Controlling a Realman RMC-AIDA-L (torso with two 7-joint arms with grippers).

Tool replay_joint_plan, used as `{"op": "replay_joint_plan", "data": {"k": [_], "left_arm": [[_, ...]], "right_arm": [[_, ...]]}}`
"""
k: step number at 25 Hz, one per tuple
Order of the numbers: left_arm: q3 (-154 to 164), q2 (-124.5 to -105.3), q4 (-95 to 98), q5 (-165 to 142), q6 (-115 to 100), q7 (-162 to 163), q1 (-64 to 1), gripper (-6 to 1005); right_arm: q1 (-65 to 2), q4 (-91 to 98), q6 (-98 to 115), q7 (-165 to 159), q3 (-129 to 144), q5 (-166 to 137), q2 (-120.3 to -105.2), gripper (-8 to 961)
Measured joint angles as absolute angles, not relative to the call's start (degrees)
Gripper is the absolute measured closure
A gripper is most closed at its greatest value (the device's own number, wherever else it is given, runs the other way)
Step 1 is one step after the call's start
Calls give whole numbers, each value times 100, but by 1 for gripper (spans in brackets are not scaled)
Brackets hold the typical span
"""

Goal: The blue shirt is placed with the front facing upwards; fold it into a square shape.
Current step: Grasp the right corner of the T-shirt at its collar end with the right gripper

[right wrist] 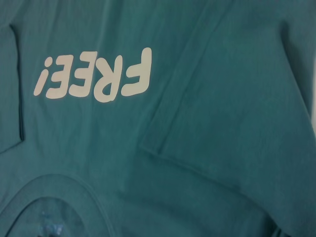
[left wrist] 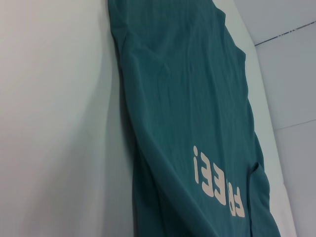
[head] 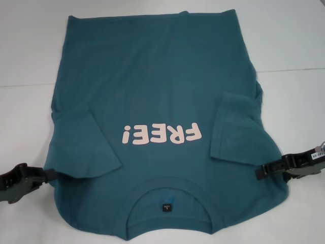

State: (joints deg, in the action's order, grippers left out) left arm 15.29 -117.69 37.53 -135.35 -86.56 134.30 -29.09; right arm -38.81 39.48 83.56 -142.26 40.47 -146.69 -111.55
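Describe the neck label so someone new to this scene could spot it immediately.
The blue shirt covers most of the white table, collar nearest the robot. Inside that collar's curve sits the neck label, a small dark square, unlike the large pale lettering above it.

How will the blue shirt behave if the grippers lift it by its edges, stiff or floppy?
Probably floppy: the blue shirt lies flat on the table with soft wrinkles, and both sleeves already fold inward over the chest. It would likely sag between the left gripper and right gripper, which sit at opposite edges near the shoulders. It looks light and unlikely to slide far.
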Motion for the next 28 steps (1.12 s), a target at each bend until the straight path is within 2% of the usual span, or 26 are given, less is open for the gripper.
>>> {"op": "replay_joint_plan", "data": {"k": [11,19,28], "left_arm": [[1529,-11769,3753,-13528,-8654,13430,-2892,995],[1529,-11775,3753,-13477,-8648,13430,-2883,995],[1529,-11778,3752,-13462,-8648,13430,-2889,995]], "right_arm": [[-3875,3949,8377,-14292,4063,-14741,-11110,56],[-3896,4011,8391,-14478,4055,-14900,-11099,183],[-3893,4017,8346,-14635,4061,-15109,-11092,373]]}}
